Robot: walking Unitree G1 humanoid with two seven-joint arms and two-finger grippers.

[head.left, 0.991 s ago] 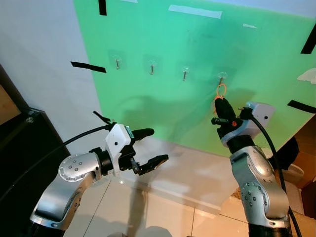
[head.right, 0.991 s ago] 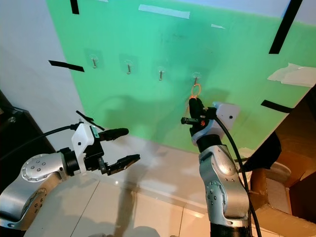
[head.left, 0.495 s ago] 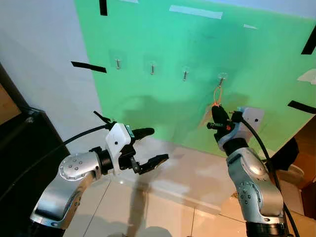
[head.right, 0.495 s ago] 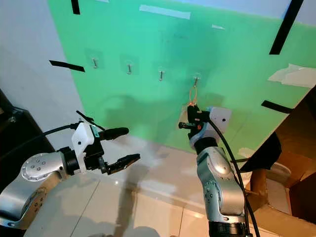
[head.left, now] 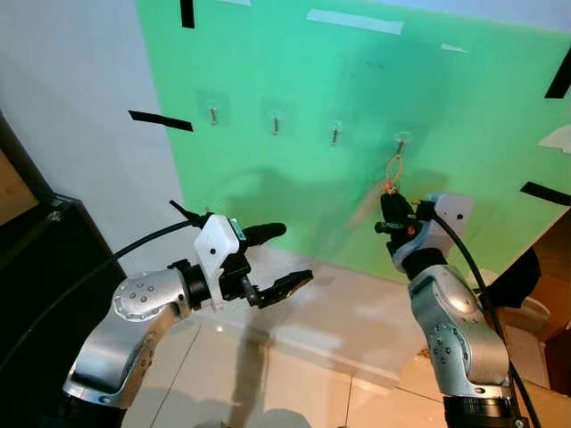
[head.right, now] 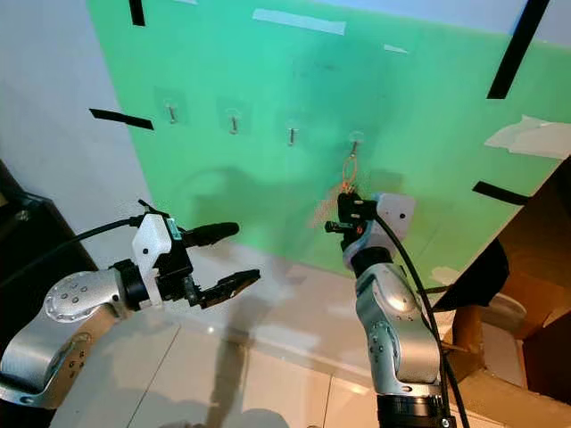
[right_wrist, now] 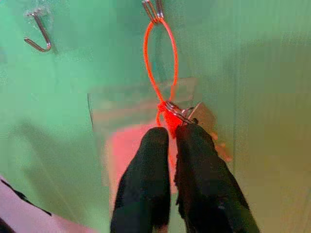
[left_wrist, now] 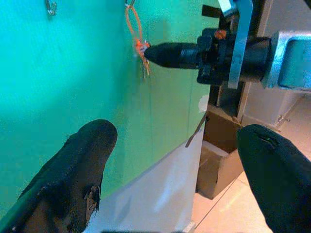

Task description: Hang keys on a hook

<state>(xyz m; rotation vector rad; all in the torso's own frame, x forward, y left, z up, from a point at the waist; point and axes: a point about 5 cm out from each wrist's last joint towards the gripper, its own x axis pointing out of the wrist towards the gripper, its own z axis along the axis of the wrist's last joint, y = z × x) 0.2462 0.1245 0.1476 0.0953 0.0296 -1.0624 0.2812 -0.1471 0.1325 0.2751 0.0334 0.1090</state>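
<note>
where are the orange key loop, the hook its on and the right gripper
orange key loop (right_wrist: 160, 63), right wrist view, on the cord
hook (right_wrist: 151, 9), right wrist view, on its metal bend
right gripper (right_wrist: 171, 138), right wrist view, between the fingers' tips

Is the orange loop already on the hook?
Yes, the orange loop hangs over the metal hook on the green wall, while the right end effector pinches the key ring below it.
</note>
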